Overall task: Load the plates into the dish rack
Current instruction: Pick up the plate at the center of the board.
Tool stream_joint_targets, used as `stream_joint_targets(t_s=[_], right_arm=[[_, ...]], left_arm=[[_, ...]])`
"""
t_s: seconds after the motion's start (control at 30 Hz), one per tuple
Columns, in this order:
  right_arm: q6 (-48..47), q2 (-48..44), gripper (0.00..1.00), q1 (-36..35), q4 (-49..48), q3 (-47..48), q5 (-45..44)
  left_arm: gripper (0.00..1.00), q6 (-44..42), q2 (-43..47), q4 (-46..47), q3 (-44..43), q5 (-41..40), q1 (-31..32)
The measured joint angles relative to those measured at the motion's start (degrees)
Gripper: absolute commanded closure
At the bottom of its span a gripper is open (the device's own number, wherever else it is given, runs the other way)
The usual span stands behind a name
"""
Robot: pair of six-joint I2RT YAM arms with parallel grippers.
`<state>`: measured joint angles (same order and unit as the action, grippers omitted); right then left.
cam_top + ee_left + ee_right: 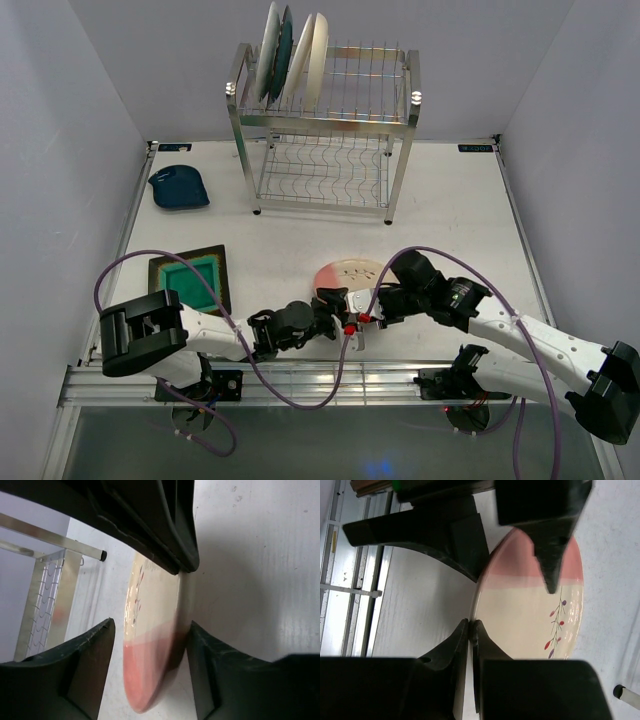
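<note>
A cream plate with a pink band and a twig pattern (350, 272) is held up tilted above the table's front middle. My right gripper (368, 316) is shut on its rim; in the right wrist view the fingertips (471, 622) pinch the cream edge of the plate (530, 605). My left gripper (336, 302) is open and straddles the pink edge (150, 680), one finger (95, 650) on each side. The steel dish rack (400, 110) stands at the back. Its upper tier holds a white plate (269, 50), a dark teal plate (285, 52) and a cream plate (315, 52) upright.
A square green plate with a dark rim (190, 280) lies front left. A small dark blue dish (180, 188) lies at the far left. Grey walls close in both sides. The rack's post and wire shelf show in the left wrist view (50, 595).
</note>
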<state>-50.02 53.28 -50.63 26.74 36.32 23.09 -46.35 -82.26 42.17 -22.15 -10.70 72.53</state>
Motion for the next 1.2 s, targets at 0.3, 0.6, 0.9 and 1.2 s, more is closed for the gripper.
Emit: stream_joint_targets(t_s=[0.3,0.6,0.9,1.2], right_arm=[[-0.57,-0.26,0.92,0.42,-0.81,1.16,-0.70],[-0.61,-0.50,0.84,0.52,-0.66,1.38,-1.05],[0.48,-4.26,0.43,0.68,-3.93,1.38,-0.94],[4.59,-6.91,0.47,6.64,-11.30,1.33,-2.16]], left_arm=[[0.93,-2.64,-2.05,-0.13,-0.04,-1.60,1.29],[1.00,-2.95,-2.29,0.28,-0.20,-2.51,1.42],[1.00,-2.29,-2.16,0.39,-0.24,-2.12,1.46],[1.00,0.09,-0.17,0.07,0.17,0.04,1.42]])
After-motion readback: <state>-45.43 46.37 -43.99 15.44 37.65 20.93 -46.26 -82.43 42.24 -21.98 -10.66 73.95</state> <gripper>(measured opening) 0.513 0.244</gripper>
